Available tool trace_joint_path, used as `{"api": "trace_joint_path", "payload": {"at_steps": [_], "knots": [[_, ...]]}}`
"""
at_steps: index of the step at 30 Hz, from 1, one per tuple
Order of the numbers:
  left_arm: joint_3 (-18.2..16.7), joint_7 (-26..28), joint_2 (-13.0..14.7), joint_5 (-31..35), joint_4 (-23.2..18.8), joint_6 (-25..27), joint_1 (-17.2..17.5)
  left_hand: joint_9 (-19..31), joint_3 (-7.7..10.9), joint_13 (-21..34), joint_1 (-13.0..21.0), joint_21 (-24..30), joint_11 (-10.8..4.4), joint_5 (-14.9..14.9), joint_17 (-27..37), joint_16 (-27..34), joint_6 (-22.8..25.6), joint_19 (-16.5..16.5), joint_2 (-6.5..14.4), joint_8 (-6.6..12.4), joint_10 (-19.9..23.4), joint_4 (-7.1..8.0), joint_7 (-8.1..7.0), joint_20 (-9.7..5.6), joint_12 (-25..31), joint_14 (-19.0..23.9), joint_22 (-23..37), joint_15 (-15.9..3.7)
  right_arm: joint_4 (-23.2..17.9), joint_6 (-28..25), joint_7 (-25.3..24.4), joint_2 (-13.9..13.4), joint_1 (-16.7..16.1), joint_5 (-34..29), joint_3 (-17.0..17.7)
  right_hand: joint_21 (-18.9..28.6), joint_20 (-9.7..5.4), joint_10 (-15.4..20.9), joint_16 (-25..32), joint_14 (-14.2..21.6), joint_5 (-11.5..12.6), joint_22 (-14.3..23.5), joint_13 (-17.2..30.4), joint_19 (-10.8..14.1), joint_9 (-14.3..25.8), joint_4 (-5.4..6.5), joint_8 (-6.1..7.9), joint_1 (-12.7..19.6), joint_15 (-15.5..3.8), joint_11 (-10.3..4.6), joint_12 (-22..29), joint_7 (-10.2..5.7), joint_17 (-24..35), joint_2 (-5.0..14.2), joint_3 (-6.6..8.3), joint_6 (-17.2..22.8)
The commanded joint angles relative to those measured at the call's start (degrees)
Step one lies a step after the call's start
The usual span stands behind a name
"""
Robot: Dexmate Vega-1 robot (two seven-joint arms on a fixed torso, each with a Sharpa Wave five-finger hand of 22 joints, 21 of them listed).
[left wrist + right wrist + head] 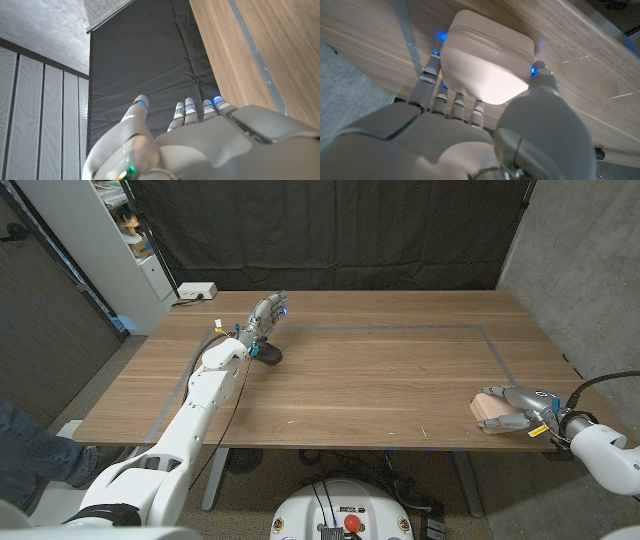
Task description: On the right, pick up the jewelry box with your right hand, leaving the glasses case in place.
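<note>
Item, jewelry box (487, 62): pale beige, rounded corners, a seam running round its lid. I am holding it in my right robot hand (518, 412) at the tabletop's (380, 380) near right corner. In the right wrist view the fingers (431, 75) are reaching along one side of the box and the thumb (542, 77) is pressing the opposite side, so the box is sitting clamped between them. Whether the box is touching the wood or is just clear of it, I cannot tell.

Item, left robot hand (266, 318): I am keeping it over the far left part of the tabletop, fingers extended and slightly apart, gripping nothing. In the left wrist view its fingertips (186, 105) are pointing toward a dark curtain (150, 65).

Item, small dark object (268, 355): mounted on the left wrist; too small to identify.

Item, tape outline (495, 350): grey, marking a rectangle on the tabletop.

Item, white shelving unit (110, 240): standing beyond the far left corner.
</note>
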Motion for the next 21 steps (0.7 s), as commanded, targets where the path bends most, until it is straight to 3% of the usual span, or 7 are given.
{"api": "trace_joint_path", "payload": {"at_steps": [1,21], "knots": [[-0.1,0.1,0.0,-0.1,-0.8,0.1,0.4,0.2,0.34,0.3,-0.3,0.4,-0.2,0.1,0.1,0.3,-0.1,0.2,0.1,-0.01,0.3,0.0,-0.02,0.5,0.2,-0.1,0.1,0.27,0.6,1.8,-2.1,-0.1,-0.2,0.6,0.7,-0.2,-0.22,0.0,0.3,6.8,-0.2,0.0,0.1,0.6,0.2,0.27,-0.02,4.7,-6.53,0.42,0.0,-0.45,0.4,4.43,0.11,0.8],[-0.1,-0.1,-0.5,-0.2,0.5,-0.9,-0.3,0.2,0.38,0.3,-0.4,0.4,-0.33,0.1,0.1,0.3,-0.1,0.3,0.1,0.0,0.0,0.02,-0.05,0.66,0.1,-0.1,0.2,0.23,-0.4,4.7,-4.2,1.4,0.8,-0.7,2.7,-0.6,-0.17,-0.2,0.5,7.0,-0.7,0.1,0.2,1.0,0.2,0.18,-0.25,5.6,-6.3,0.02,-0.4,-0.88,0.9,4.78,0.28,1.5]]}}
